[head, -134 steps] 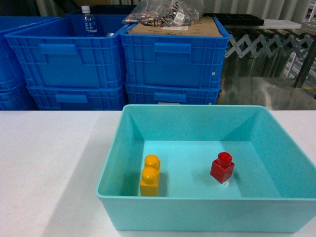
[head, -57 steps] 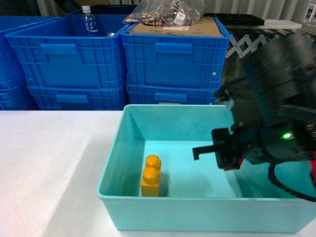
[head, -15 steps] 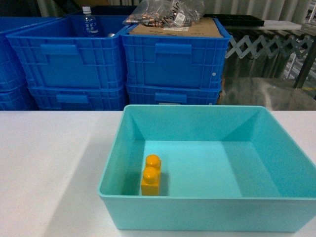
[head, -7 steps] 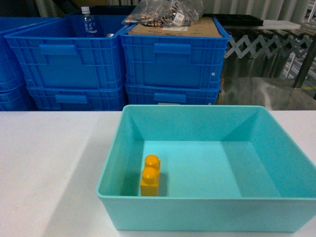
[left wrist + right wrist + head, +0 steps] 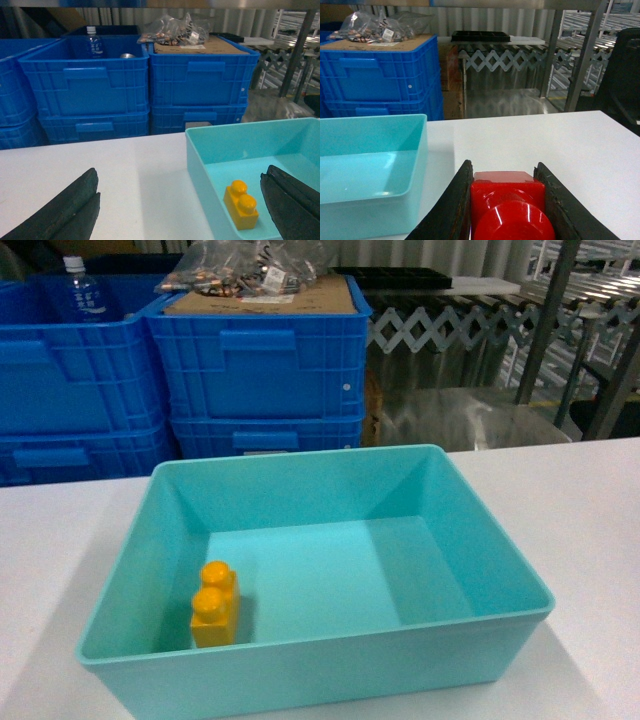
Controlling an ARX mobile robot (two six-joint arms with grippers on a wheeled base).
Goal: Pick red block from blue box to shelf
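Pick looks done: red block sits bottom centre of the right wrist view, clamped in the right gripper, jaws snug on both sides, above the worktop. Blue box holds only the yellow brick. Left to do: carry to shelf. Left gripper spread wide, empty.

Stacked dark blue ribbed crates stand behind the white table — one topped with cardboard. Rightward, a folding lattice barrier and metal uprights.
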